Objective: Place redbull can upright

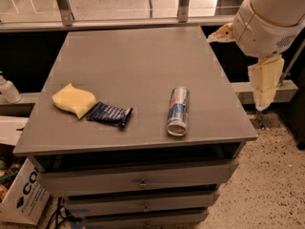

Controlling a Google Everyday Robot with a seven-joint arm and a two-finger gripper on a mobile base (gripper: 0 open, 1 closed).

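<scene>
One redbull can [178, 111] lying, claw [237, 73] well right

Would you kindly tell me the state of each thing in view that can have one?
redbull can: lying on its side on the table, not upright.
gripper: open, empty, beyond the table's right edge.
snack wrapper: lying flat, beside the sponge.
sponge: lying flat on the table.
drawers: shut.
</scene>
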